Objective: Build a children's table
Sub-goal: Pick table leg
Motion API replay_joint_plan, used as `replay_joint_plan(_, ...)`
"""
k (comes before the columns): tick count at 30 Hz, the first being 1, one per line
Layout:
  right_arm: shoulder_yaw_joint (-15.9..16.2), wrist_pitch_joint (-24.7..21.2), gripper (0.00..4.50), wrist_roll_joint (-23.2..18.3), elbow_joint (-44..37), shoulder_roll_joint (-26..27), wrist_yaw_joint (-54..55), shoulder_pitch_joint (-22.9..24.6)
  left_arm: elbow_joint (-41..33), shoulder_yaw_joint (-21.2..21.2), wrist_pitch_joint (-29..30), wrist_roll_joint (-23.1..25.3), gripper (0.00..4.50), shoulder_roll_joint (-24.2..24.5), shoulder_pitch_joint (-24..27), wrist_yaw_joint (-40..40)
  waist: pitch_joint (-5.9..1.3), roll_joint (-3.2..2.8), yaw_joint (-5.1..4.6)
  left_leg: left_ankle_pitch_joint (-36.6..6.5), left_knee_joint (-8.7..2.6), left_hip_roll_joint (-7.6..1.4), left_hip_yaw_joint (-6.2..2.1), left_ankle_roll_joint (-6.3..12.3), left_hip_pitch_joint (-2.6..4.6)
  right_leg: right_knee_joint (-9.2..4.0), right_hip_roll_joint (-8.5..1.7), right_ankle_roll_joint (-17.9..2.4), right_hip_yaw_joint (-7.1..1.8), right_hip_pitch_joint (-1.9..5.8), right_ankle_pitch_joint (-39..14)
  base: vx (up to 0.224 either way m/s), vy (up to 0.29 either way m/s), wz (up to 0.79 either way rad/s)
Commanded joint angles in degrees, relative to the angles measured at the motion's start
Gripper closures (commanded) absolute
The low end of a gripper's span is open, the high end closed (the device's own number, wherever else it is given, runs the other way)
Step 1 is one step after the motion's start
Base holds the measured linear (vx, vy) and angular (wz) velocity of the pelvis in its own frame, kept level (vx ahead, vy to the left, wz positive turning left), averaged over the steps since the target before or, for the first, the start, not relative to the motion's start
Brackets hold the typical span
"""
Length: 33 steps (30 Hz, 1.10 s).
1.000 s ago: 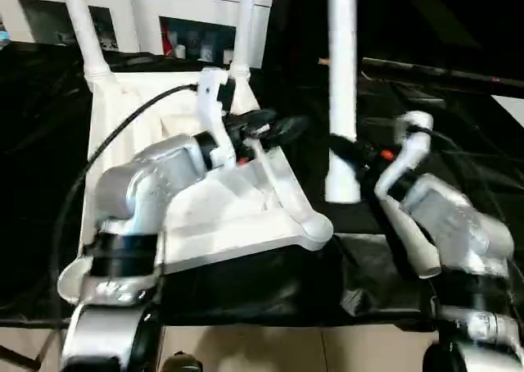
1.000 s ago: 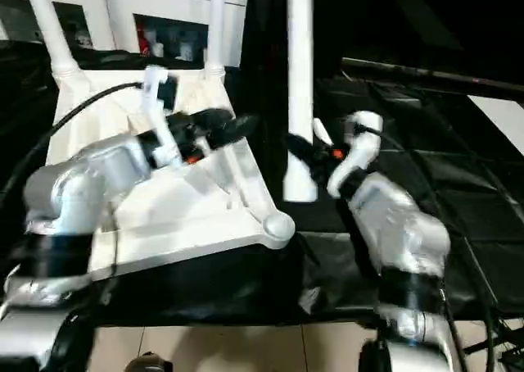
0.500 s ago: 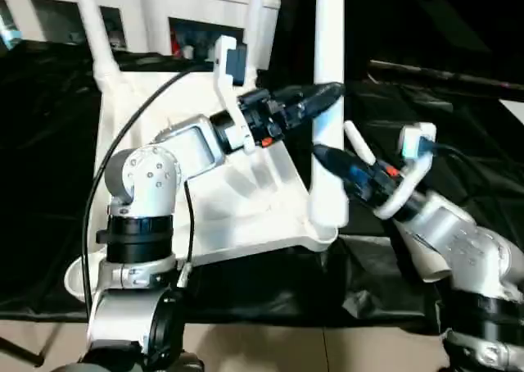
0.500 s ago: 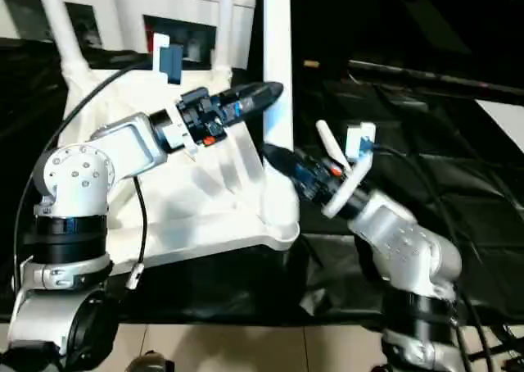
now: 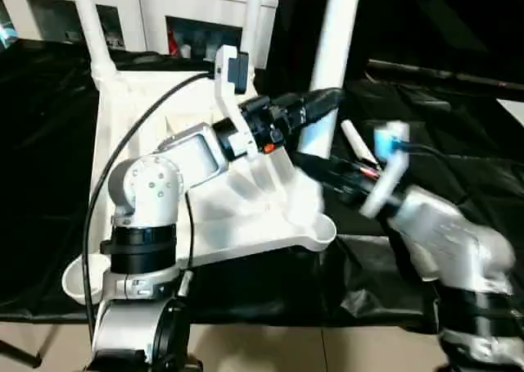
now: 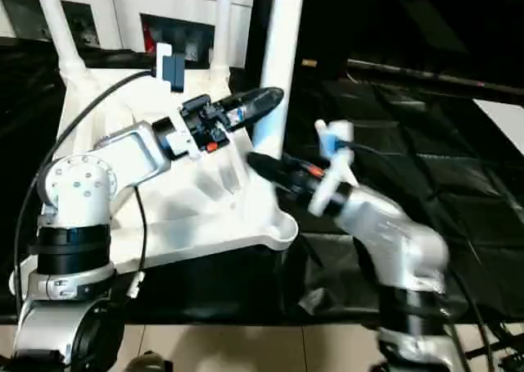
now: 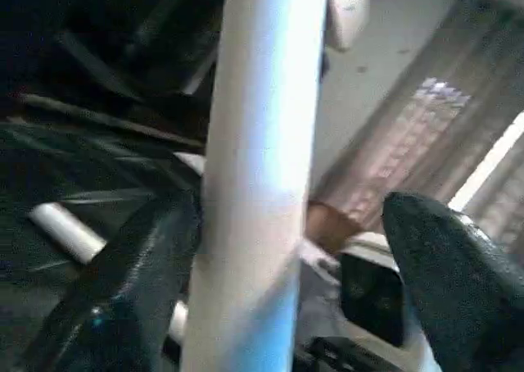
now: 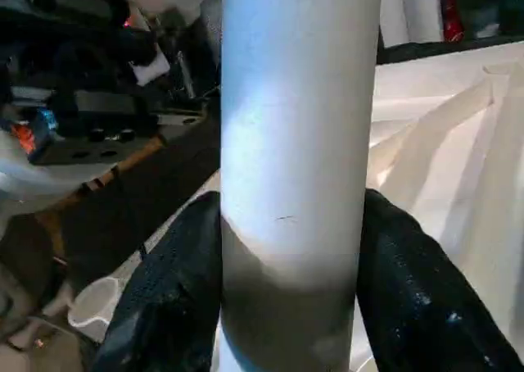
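A white leg [image 5: 332,69] stands upright at the overturned children's table's [image 5: 164,110] near corner, top cut off. Right jaws [image 8: 286,306] clench it low; left jaws [image 7: 270,257] straddle it, spread.

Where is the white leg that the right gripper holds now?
In the left eye view, the leg stands nearly upright over the tabletop's near right corner, between the left gripper and right gripper.
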<state>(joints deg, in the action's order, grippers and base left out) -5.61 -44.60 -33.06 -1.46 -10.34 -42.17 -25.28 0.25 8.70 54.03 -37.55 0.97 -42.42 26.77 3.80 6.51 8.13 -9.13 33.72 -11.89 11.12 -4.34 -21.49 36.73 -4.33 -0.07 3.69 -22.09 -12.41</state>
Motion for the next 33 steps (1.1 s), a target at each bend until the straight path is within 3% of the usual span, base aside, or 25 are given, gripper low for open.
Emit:
replay_joint_plan(1,2.2,2.0,2.65,2.7,-1.0,-0.3,1.4,-1.2,0.6,-2.8,-2.6,3.7,0.79,0.1,0.1,-3.0,-4.13,-0.28,-0.16,-6.8,-3.7,-1.68,-1.07,-2.72,1.02,-4.93,-3.73,-4.7,-2.64,2.26,-7.5,0.0,0.0,0.0)
replay_joint_plan(2,2.8,2.8,2.65,3.8,-1.0,-0.3,2.1,-1.4,1.1,-3.2,-3.8,5.1,0.84,0.4,-0.1,-3.9,-4.21,-0.04,-0.19,-6.4,-3.62,-1.65,-1.04,-2.72,1.03,-4.87,-3.67,-4.6,-2.65,2.28,-6.8,0.0,0.0,0.0)
replay_joint_plan(7,4.8,6.5,2.65,9.4,0.3,-0.3,6.8,-2.5,2.2,-2.6,-6.7,7.9,1.3,0.6,-0.7,-6.9,-4.28,-0.17,-0.29,-4.7,-3.56,-1.55,-0.95,-3.08,0.99,-4.31,-3.56,-5.8,-2.61,2.35,-2.8,0.0,0.0,0.0)
replay_joint_plan(8,4.7,6.8,2.65,9.9,0.8,0.1,8.2,-2.8,2.5,-2.2,-7.5,8.7,1.53,0.5,-0.8,-7.8,-4.3,-0.06,-0.38,-4.6,-3.55,-1.56,-0.92,-3.1,0.98,-4.3,-3.55,-5.7,-2.62,2.37,-2.5,0.0,0.0,0.0)
replay_joint_plan(15,6.6,9.5,2.65,13.9,2.6,1.0,12.8,-4.3,4.2,-0.4,-10.5,9.7,2.04,0.1,-1.8,-11.6,-4.35,0.15,-0.43,-4.3,-3.4,-1.46,-0.84,-2.97,0.96,-4.07,-3.53,-5.8,-2.62,2.38,-0.8,0.0,0.0,0.0)
replay_joint_plan(16,8.6,10.1,2.65,15.4,2.4,0.8,12.1,-4.2,4.2,-0.4,-10.4,9.2,2.13,-0.4,-1.6,-11.3,-4.37,0.2,-0.41,-4.0,-3.34,-1.43,-0.83,-2.81,0.92,-3.95,-3.55,-5.9,-2.64,2.47,-0.1,0.0,0.0,0.0)
replay_joint_plan(19,10.6,10.2,2.65,16.0,1.9,0.6,11.1,-3.9,4.0,-1.7,-10.6,9.1,2.48,-0.8,-1.2,-10.0,-4.39,0.28,-0.4,-3.7,-3.29,-1.43,-0.8,-2.47,0.97,-3.92,-3.54,-6.0,-2.65,2.48,0.7,0.0,0.0,0.0)
replay_joint_plan(22,12.4,10.4,2.66,16.0,1.3,0.2,9.9,-3.6,3.8,-2.8,-10.0,8.1,2.62,-1.2,-0.7,-8.6,-4.34,0.21,-0.39,-4.2,-3.32,-1.48,-0.8,-2.48,1.04,-3.93,-3.51,-6.1,-2.64,2.41,0.5,0.0,0.0,0.0)
replay_joint_plan(28,12.9,11.0,2.66,16.8,1.3,0.3,10.0,-3.9,3.7,-2.3,-8.3,6.6,2.67,-1.6,-0.5,-8.7,-4.31,0.04,-0.49,-5.5,-3.34,-1.48,-0.83,-2.86,1.03,-4.06,-3.54,-6.0,-2.68,2.39,-1.0,0.0,0.0,0.0)
replay_joint_plan(33,13.1,12.6,2.66,17.9,1.8,0.1,10.5,-4.2,4.4,-0.6,-8.6,6.2,2.68,-1.8,-1.0,-9.2,-4.35,0.25,-0.49,-4.7,-3.24,-1.45,-0.82,-2.57,0.94,-3.94,-3.52,-6.2,-2.67,2.47,0.1,0.0,0.0,0.0)
